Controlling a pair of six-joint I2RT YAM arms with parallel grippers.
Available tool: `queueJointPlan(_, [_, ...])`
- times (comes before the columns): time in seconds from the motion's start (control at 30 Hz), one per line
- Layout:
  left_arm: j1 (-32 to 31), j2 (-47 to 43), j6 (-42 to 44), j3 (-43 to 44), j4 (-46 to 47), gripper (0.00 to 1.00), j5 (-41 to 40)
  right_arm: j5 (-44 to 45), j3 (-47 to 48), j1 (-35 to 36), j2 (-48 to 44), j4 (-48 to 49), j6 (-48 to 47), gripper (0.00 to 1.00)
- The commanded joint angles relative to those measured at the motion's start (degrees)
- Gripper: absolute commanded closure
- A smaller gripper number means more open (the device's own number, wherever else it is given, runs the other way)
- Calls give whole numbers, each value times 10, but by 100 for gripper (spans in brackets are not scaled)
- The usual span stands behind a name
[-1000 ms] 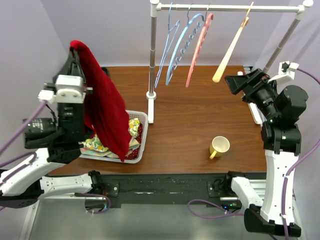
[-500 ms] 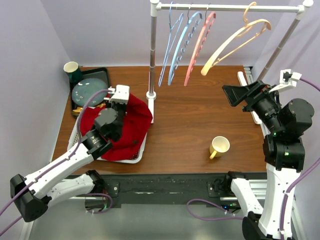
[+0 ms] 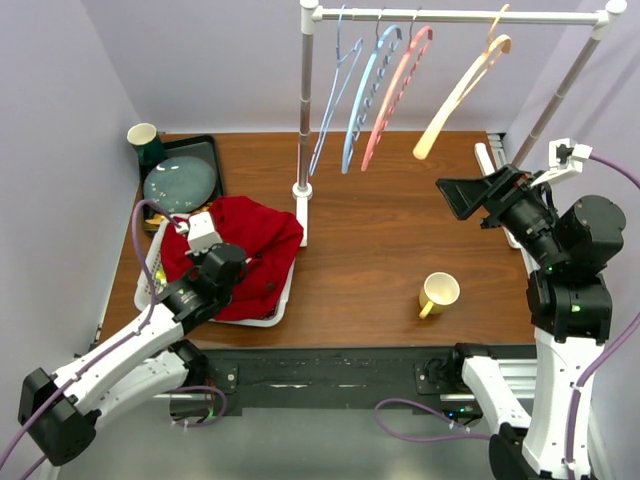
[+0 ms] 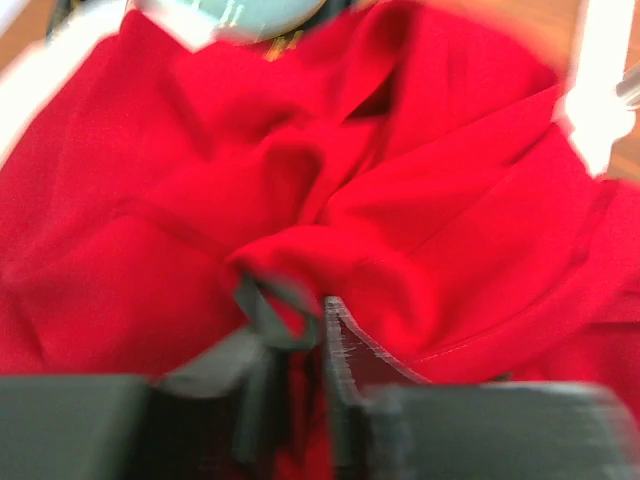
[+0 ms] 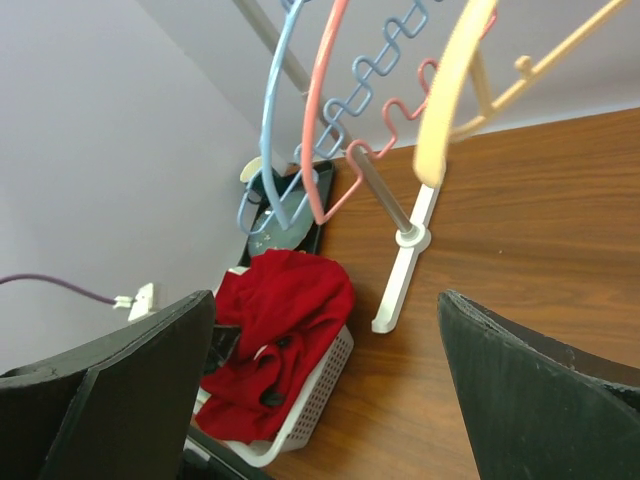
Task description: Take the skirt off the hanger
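Observation:
The red skirt [image 3: 255, 238] lies crumpled in the white basket [image 3: 287, 288], off every hanger. My left gripper [image 3: 208, 245] rests low on the cloth. In the blurred left wrist view its jaws [image 4: 292, 310] stand a narrow gap apart, with red skirt [image 4: 420, 220] and a dark loop in that gap. The yellow hanger [image 3: 462, 90] hangs bare and tilted on the rail. My right gripper [image 3: 455, 197] is raised at the right, open and holding nothing [image 5: 325, 300]. Its view looks down on the skirt [image 5: 290, 300] and the basket [image 5: 320, 390].
A white rack [image 3: 303, 120] carries pink [image 3: 395, 95], light blue [image 3: 368, 95] and thin wire [image 3: 332, 100] hangers, all bare. A yellow mug [image 3: 438, 292] stands on the brown table. A black tray [image 3: 205, 150] with a plate and a cup [image 3: 143, 138] sits at the back left.
The left arm came down from holding the skirt high and laid it in the basket; its jaws have started to part. The yellow hanger is swinging on the rail.

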Motion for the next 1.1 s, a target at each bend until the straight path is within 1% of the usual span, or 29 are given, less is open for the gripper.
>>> queueJointPlan(0.0, [7,40,-224,25,-184,62,-9,-7,40,11,1,-4,-15,4])
queueJointPlan(0.03, [8,45,-268,58,-212,47,-16,-5,49,12,2,-12,-20,4])
queueJointPlan(0.07, [7,49,-282,77,-235,40,-36,-1,55,13,1,-17,-22,3])
queueJointPlan(0.1, [7,59,-300,99,-290,35,-53,2,59,15,1,-23,-25,3])
queueJointPlan(0.13, [7,64,-340,147,-321,29,-72,5,66,16,1,-32,-29,3])
queueJointPlan(0.17, [7,71,-355,172,-349,26,-108,7,67,17,2,-33,-29,3])
queueJointPlan(0.2, [8,87,-369,197,-400,24,-122,6,67,21,4,-31,-29,4])
queueJointPlan(0.23, [7,97,-371,247,-414,22,-133,4,66,23,4,-28,-31,3])
queueJointPlan(0.27, [7,106,-351,269,-420,21,-146,8,66,25,4,-30,-33,3])
queueJointPlan(0.3, [7,121,-318,289,-393,21,-150,11,66,27,3,-32,-36,3])
queueJointPlan(0.33, [7,125,-199,310,-354,21,-149,13,64,27,2,-33,-36,3])
queueJointPlan(0.37, [7,126,-116,310,-300,21,-121,14,65,28,1,-33,-37,3])
queueJointPlan(0.4, [7,123,-29,304,-170,21,-92,14,64,28,1,-35,-38,3])
queueJointPlan(0.43, [7,122,99,286,-115,21,-60,17,67,29,-3,-37,-42,3])
queueJointPlan(0.47, [7,120,135,278,-78,21,-11,18,67,31,-4,-39,-44,3])
queueJointPlan(0.5, [7,118,157,270,-27,21,-1,18,69,34,-4,-41,-45,3])
queueJointPlan(0.53, [8,118,183,259,-9,22,0,18,70,35,-4,-45,-49,3])
queueJointPlan(0.6, [16,122,202,253,39,22,4,17,70,35,-5,-44,-49,3])
queueJointPlan(0.63, [23,125,220,252,53,21,14,16,69,36,-6,-43,-47,3])
queueJointPlan(0.67, [38,130,225,254,73,20,45,16,67,37,-7,-42,-47,3])
queueJointPlan(0.73, [59,163,239,272,79,19,86,13,64,41,-7,-38,-48,3])
queueJointPlan(0.77, [82,178,244,278,80,19,126,13,64,42,-6,-38,-48,3])
queueJointPlan(0.8, [94,211,249,283,79,19,148,13,63,44,-6,-39,-50,3])
queueJointPlan(0.87, [123,248,255,299,60,19,195,18,64,47,-7,-40,-53,3])
queueJointPlan(0.9, [129,282,252,305,45,19,210,18,64,47,-7,-40,-54,3])
queueJointPlan(0.97, [133,308,249,312,20,19,255,17,64,47,-7,-40,-59,3])
queueJointPlan(1.03, [133,321,241,286,20,19,269,19,64,63,-9,-42,-63,3])
queueJointPlan(1.07, [133,318,242,272,38,19,280,18,67,64,-9,-43,-65,3])
